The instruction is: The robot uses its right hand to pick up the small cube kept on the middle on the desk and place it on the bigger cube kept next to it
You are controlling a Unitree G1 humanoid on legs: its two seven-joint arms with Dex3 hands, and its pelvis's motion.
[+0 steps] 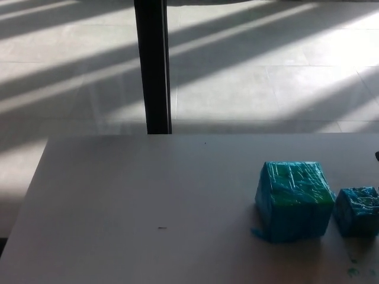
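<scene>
The small cube [357, 211], wrapped in teal-blue film, sits on the white desk [148, 213] near its right edge. The bigger cube [294, 200], in the same teal wrap, stands just to its left, with a narrow gap between them. A tiny dark tip of my right hand [376, 155] shows at the picture's right edge, above and behind the small cube and apart from it. My left hand does not show.
A black vertical post [153, 65] stands behind the desk's far edge. Beyond it lies a tiled floor [249, 71] striped with sunlight. Small teal flecks [353, 271] lie on the desk in front of the small cube.
</scene>
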